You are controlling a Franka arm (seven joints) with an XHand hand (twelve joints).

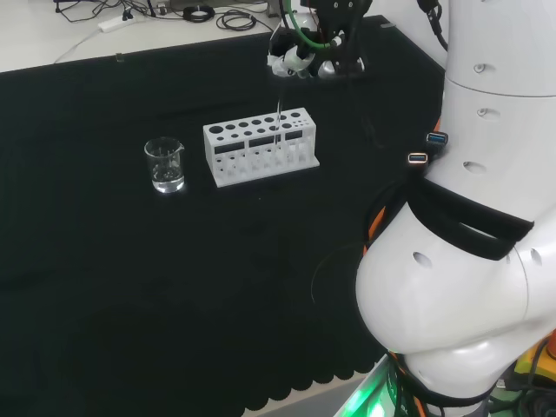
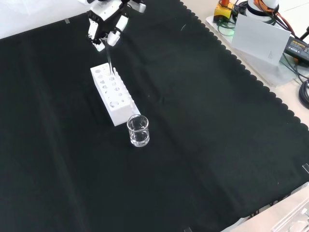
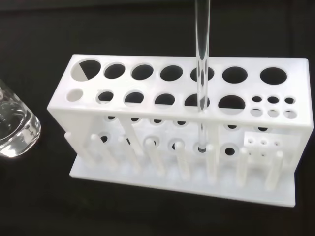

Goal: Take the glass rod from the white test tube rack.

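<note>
Glass rod (image 3: 202,73), thin and clear, upright in white plastic test tube rack (image 1: 261,146).
Black-and-white hand (image 2: 107,29) above rack; fingers (image 1: 291,61) curled, apparently pinching the rod top. Clear glass beaker (image 2: 138,130) beside rack on surface.

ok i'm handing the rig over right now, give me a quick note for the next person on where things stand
Hand: above the white test tube rack, fingers curled round the top of the glass rod.
Glass rod: upright, lower end still in a rack hole, as the wrist view shows.
Beaker: on the cloth beside the rack, apart from it, some clear liquid inside.
Done: rod grasped.
Left: lift the rod straight up until it clears the rack.
</note>
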